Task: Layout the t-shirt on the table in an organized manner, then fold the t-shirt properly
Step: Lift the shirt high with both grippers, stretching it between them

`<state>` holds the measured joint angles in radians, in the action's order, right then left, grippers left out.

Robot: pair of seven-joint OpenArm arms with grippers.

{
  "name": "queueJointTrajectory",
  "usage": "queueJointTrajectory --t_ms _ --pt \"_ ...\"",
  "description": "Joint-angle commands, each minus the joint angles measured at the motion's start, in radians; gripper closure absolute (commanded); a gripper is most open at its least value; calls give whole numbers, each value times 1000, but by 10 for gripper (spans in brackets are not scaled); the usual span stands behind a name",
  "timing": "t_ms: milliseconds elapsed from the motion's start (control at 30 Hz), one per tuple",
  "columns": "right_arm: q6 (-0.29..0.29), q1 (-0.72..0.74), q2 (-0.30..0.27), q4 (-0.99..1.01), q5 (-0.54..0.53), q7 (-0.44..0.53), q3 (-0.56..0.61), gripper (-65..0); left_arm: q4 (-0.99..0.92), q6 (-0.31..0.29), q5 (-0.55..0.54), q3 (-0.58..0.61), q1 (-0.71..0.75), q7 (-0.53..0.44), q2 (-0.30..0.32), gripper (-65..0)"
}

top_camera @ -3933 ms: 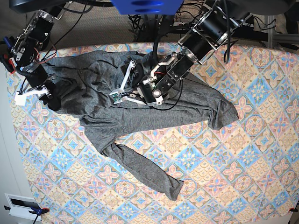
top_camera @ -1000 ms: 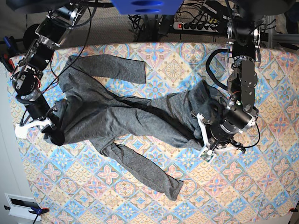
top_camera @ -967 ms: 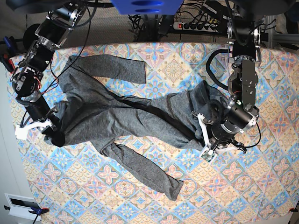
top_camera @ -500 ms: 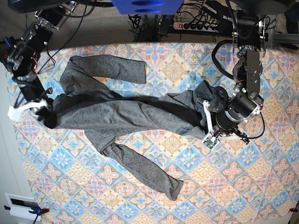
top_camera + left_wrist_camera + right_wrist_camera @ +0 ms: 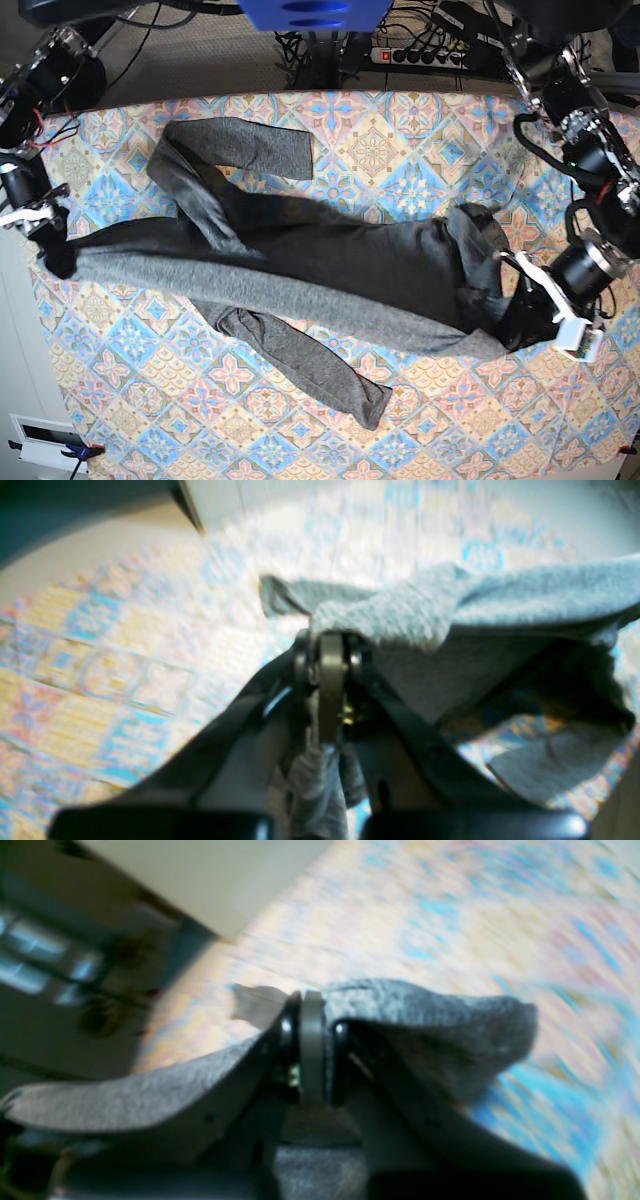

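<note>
The dark-grey t-shirt (image 5: 290, 275) is stretched in a long band across the table (image 5: 420, 140). One sleeve (image 5: 240, 145) lies toward the back left. The other sleeve (image 5: 320, 370) trails toward the front. My left gripper (image 5: 520, 320) is at the right side, shut on a bunched edge of the shirt. My right gripper (image 5: 55, 255) is at the far left edge, shut on the opposite edge. In the left wrist view the left gripper (image 5: 325, 650) pinches grey knit (image 5: 450, 615). In the right wrist view the right gripper (image 5: 312, 1010) has the knit (image 5: 415, 1010) draped over it.
A power strip (image 5: 430, 55) and cables lie behind the table's back edge. A white box (image 5: 45, 440) sits off the front left corner. The left table edge runs just beside my right gripper. Patterned cloth shows bare at the front and back right.
Both grippers have pulled apart, the right one further left and the left one further right and forward. The shirt body has gone from slack to a taut band.
</note>
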<state>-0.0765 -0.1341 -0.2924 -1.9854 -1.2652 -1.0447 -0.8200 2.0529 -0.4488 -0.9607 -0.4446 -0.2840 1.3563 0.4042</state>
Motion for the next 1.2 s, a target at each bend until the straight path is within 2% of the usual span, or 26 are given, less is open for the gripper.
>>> queueJointTrajectory --t_ms 0,133,267,433,567,733,867,933,1067,1167 --pt "-6 17 -26 -19 -9 36 -34 0 13 0 -36 -29 -42 -31 15 0" --pt "-6 75 -47 -19 -11 36 -91 0 12 0 -85 -105 -106 -31 49 0" --pt "-7 146 -60 -16 -12 36 -127 0 12 0 -99 -102 -189 -31 72 0" --pt "-7 274 -70 -13 -8 71 -120 0 12 0 -97 -89 -284 -31 104 0" --pt "-7 348 -115 -10 2 79 -118 0 10 0 -90 -47 -367 -31 104 0" --pt "-7 437 -127 -10 54 79 -117 0 8 0 -90 -43 -415 -31 103 0" --pt "-7 434 -129 -10 60 79 -118 0 8 0 -93 -43 -419 -31 103 0" --pt "-26 434 -129 -10 57 79 -121 0 8 0 -97 -47 -418 -36 103 0" --pt "-125 440 -133 -15 57 91 -157 0 10 0 -97 -52 -466 -41 104 0" --pt "-133 456 -189 -18 57 100 -174 0 10 0 -96 -52 -502 -41 104 0"
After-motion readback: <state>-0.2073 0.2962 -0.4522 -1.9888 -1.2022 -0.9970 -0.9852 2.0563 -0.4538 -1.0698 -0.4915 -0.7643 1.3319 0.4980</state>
